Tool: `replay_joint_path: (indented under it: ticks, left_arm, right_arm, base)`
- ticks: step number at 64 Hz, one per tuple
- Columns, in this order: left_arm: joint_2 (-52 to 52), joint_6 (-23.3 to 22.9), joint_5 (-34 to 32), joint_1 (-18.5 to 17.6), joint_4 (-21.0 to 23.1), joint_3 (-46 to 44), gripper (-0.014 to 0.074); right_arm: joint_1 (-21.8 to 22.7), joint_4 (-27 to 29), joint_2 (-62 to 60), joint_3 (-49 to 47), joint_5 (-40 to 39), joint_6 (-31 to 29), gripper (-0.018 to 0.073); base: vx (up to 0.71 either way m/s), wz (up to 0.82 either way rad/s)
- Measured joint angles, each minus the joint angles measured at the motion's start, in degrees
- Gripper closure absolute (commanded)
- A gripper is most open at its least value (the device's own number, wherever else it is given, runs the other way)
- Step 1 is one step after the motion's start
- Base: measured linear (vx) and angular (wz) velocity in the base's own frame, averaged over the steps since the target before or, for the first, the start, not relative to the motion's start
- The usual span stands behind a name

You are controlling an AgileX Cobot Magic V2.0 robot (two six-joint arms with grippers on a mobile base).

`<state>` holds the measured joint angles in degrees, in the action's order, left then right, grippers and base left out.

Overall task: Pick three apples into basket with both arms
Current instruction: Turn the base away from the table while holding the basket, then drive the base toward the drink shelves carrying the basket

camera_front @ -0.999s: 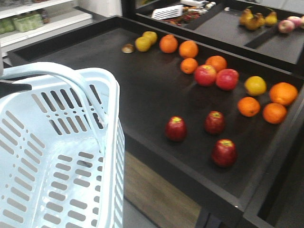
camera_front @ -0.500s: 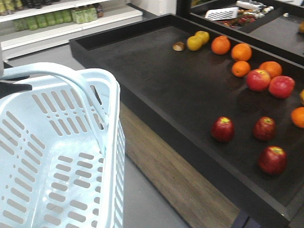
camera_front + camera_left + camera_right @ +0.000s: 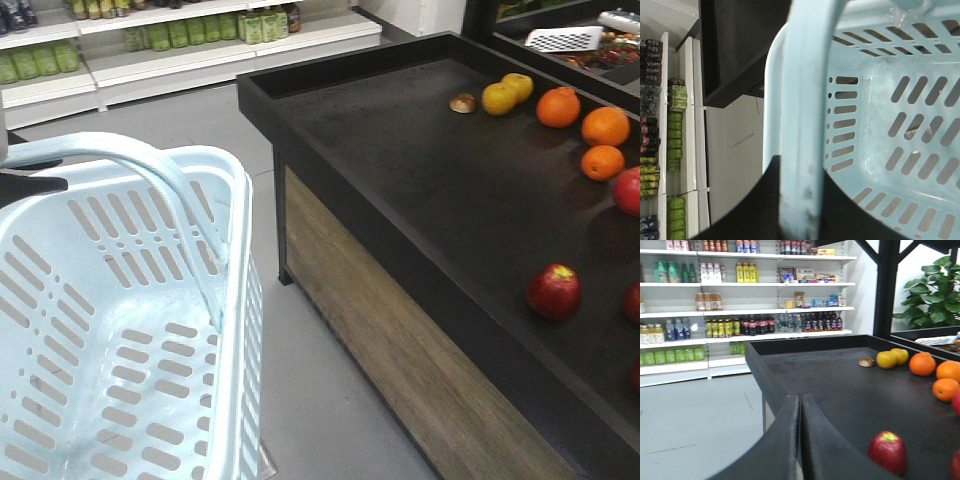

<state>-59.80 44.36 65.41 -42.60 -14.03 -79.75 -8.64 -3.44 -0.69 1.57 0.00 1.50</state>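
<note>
The pale blue basket fills the lower left of the front view, empty, its hoop handle arching over it. My left gripper is shut on that handle, with a black finger on each side. One dark red apple stands on the black display table at the right; a second apple is cut by the frame edge. My right gripper is shut on nothing and hovers left of the apple, near the table's corner.
Oranges, yellow fruit and a brighter red apple lie further back on the table. The table has a raised black rim and a wooden side panel. Grey floor and bottle shelves lie behind the basket.
The front view has swung left: the table and fruit slid right, and two of the three dark apples have mostly left the frame. The basket holds its place in view.
</note>
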Motion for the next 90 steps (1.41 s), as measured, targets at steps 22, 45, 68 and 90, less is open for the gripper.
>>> replay_joint_path:
  ticks: [22,45,68,90]
  left_arm:
    - [0.0,0.0,0.0,0.0,0.1,0.0,0.0603]
    - [0.0,0.0,0.0,0.0,0.1,0.0,0.0603]
    - [0.0,0.0,0.0,0.0,0.1,0.0,0.0603]
    - [0.0,0.0,0.0,0.0,0.0,0.0,0.0603]
  right_arm:
    - [0.0,0.0,0.0,0.0,0.0,0.0,0.0568]
    - [0.0,0.0,0.0,0.0,0.0,0.0,0.0568]
    - [0.0,0.0,0.0,0.0,0.0,0.0,0.0568]
    - [0.0,0.0,0.0,0.0,0.0,0.0,0.0568]
  base:
    - [0.06,0.3]
    - [0.12,0.46]
    - [0.13,0.49]
    - [0.12,0.31]
